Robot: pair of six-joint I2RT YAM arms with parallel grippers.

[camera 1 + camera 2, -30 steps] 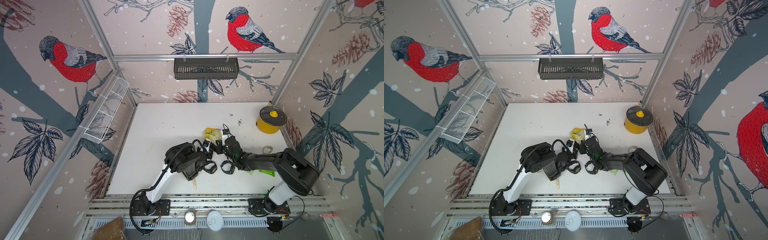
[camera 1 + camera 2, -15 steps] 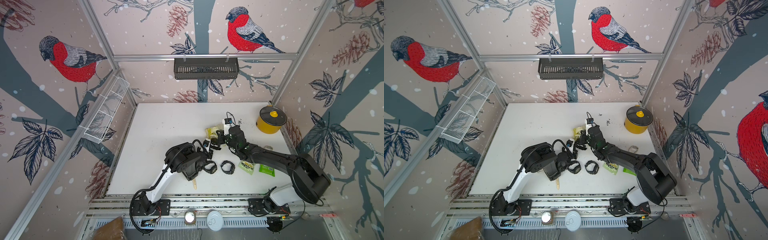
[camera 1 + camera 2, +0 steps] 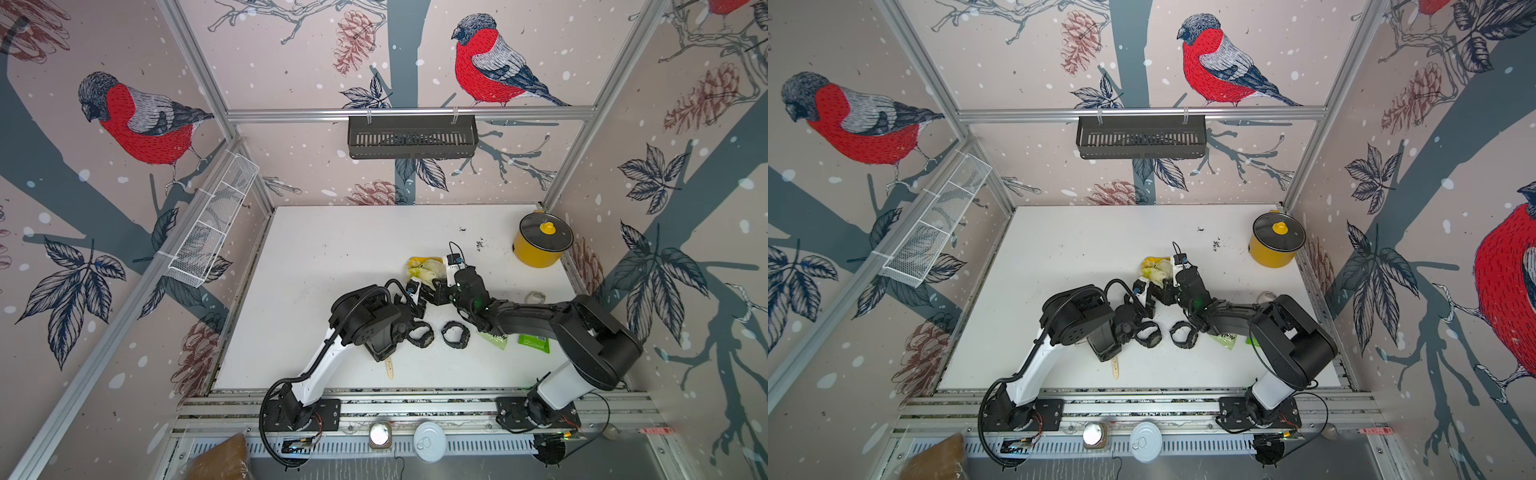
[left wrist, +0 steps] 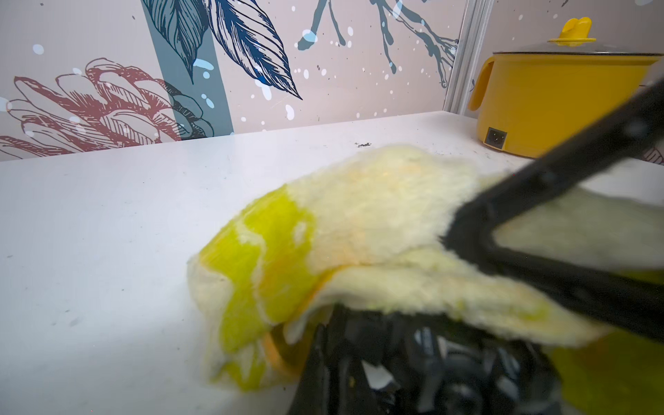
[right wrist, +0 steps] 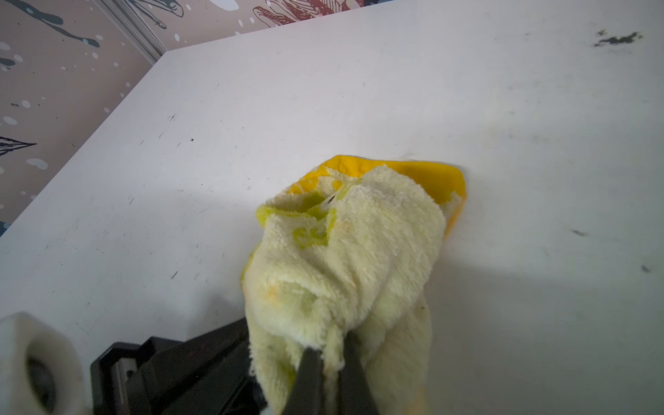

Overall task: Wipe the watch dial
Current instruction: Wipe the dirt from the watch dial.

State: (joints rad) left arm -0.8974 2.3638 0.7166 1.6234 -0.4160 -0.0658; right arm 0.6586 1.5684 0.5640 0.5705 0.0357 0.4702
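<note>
The right end effector (image 5: 330, 354) is pinched tight on a fold of the pale yellow cloth (image 5: 345, 258), and the rest of the cloth slumps onto the white desk (image 5: 179, 179) just ahead of its tips. The left end effector (image 3: 417, 301) is closed too, close beside the right one and under the cloth's edge. Something dark sits there in the left wrist view, too blurred to name. A black watch (image 3: 422, 334) lies on the desk just behind the left end effector, toward the arm bases. A second black watch (image 3: 456, 334) lies beside it, near the right arm's wrist. The desk is scuffed, with dark crumbs (image 3: 478, 245) beyond the right end effector and a yellow pot (image 3: 540, 249) well beyond it in the back corner. Bullfinch wallpaper (image 3: 137, 120) covers the walls, and a black basket (image 3: 411, 137) hangs on the back rail.
</note>
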